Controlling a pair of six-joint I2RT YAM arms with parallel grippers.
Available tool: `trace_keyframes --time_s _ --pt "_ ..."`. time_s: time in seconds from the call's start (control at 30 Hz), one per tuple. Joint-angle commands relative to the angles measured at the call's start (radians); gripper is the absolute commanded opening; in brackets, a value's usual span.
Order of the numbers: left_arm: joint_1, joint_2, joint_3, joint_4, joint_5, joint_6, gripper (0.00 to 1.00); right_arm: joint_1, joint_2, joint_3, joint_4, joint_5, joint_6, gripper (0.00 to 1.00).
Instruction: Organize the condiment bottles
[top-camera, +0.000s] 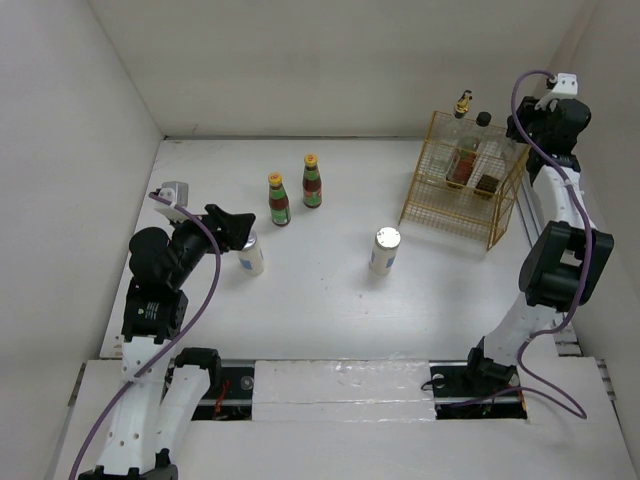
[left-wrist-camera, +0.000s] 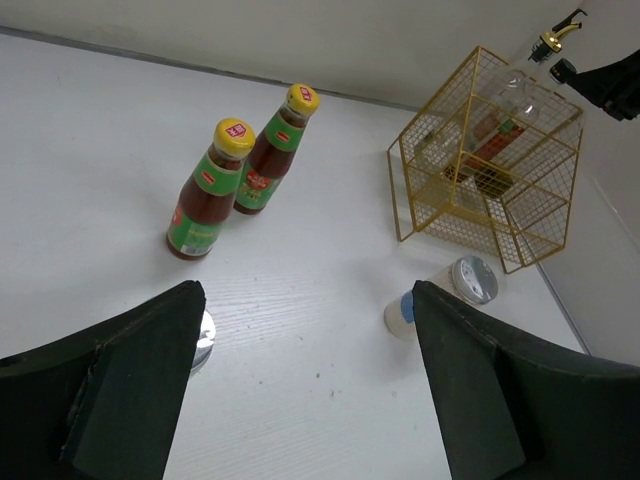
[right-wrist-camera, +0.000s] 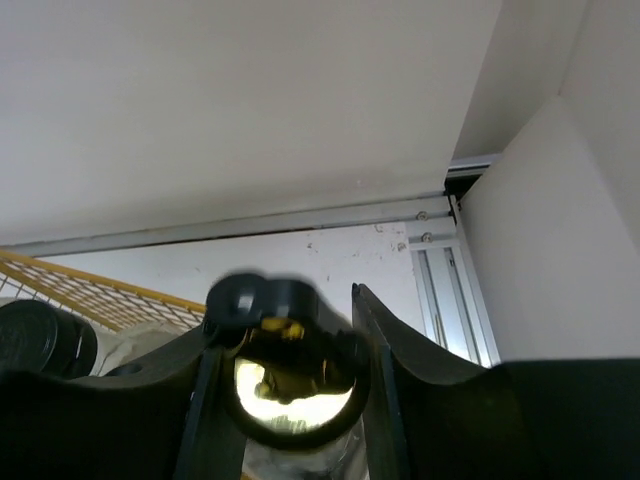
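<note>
White-bodied and silver-lidded, a shaker (top-camera: 250, 254) stands on the table (top-camera: 330, 310) just beside your left gripper (left-wrist-camera: 305, 300), whose fingers are spread wide. Your right gripper (right-wrist-camera: 285, 330) clamps the top of a bottle with a gold-and-black pourer at the back of the yellow wire rack (top-camera: 428, 185), near a black-capped bottle. Two red-sauce bottles (top-camera: 279, 199) stand side by side mid-table, with a second shaker (top-camera: 385, 250) well apart to their right.

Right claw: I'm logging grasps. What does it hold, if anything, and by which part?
The right claw seems to grip a bottle with a gold-and-black pourer by its top, one finger on each side of the pourer. The left claw is open and empty.
</note>
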Motion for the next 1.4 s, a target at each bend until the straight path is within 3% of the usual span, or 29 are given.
trace_keyframes --time_s 0.0,0.1,0.3,0.4,0.57,0.6,0.67,0.7,0.73,0.77,0.83,0.87,0.97,1.03,1.07,1.1,1.13,1.23,1.3,1.37 --pt "-0.003 -0.010 0.003 0.046 0.018 0.003 0.81 -0.008 -0.011 0.003 0.124 -0.002 0.013 0.48" --pt "-0.003 -0.021 0.003 0.046 0.018 0.003 0.88 -0.008 -0.040 -0.008 0.124 -0.002 0.013 0.54" --pt "-0.003 -0.021 0.003 0.046 0.018 0.003 0.92 0.012 -0.158 -0.027 0.124 0.042 0.022 0.78" --pt "-0.003 -0.021 0.003 0.046 0.018 0.003 0.83 0.012 -0.222 -0.027 0.124 0.061 0.022 0.86" --pt "-0.003 -0.021 0.003 0.046 0.018 0.003 0.38 0.059 -0.322 -0.050 0.145 0.071 0.033 0.89" --pt "-0.003 -0.021 0.003 0.046 0.018 0.003 0.34 0.069 -0.339 -0.061 0.159 0.071 0.033 0.89" --pt "-0.003 -0.021 0.003 0.046 0.027 0.003 0.28 0.092 -0.390 -0.106 0.177 0.071 0.033 0.80" --pt "-0.003 -0.021 0.003 0.046 0.028 0.003 0.25 0.122 -0.406 -0.121 0.191 0.071 0.033 0.70" --pt "-0.003 -0.021 0.003 0.046 0.028 0.003 0.20 0.144 -0.422 -0.154 0.200 0.062 0.033 0.54" --pt "-0.003 -0.021 0.003 0.046 0.028 0.003 0.18 0.168 -0.448 -0.171 0.213 0.062 0.033 0.28" --pt "-0.003 -0.021 0.003 0.046 0.028 0.003 0.14 0.261 -0.468 -0.208 0.237 0.053 0.033 0.04" --pt "-0.003 -0.021 0.003 0.046 0.028 0.003 0.13 0.298 -0.477 -0.249 0.249 0.030 0.007 0.00" --pt "-0.003 -0.021 0.003 0.046 0.018 0.003 0.13 0.461 -0.468 -0.316 0.249 -0.002 -0.060 0.01" --pt "-0.003 -0.021 0.003 0.046 0.018 0.003 0.16 0.530 -0.453 -0.349 0.249 0.008 -0.084 0.17" --pt "-0.003 -0.021 -0.006 0.046 0.018 0.003 0.19 0.585 -0.444 -0.362 0.249 0.008 -0.084 0.30" --pt "-0.003 -0.021 -0.006 0.046 0.018 0.003 0.22 0.610 -0.410 -0.362 0.240 0.008 -0.102 0.56" --pt "-0.003 -0.021 -0.006 0.046 0.009 0.003 0.25 0.633 -0.390 -0.362 0.225 -0.026 -0.114 0.63" --pt "-0.003 -0.021 -0.006 0.046 0.009 0.003 0.37 0.720 -0.354 -0.347 0.127 -0.024 -0.171 0.72" --pt "-0.003 -0.030 -0.006 0.046 0.009 0.003 0.44 0.780 -0.396 -0.398 0.095 0.086 -0.182 0.77" --pt "-0.003 -0.030 -0.006 0.037 0.000 0.003 0.46 0.808 -0.492 -0.503 0.095 0.185 -0.182 0.90"
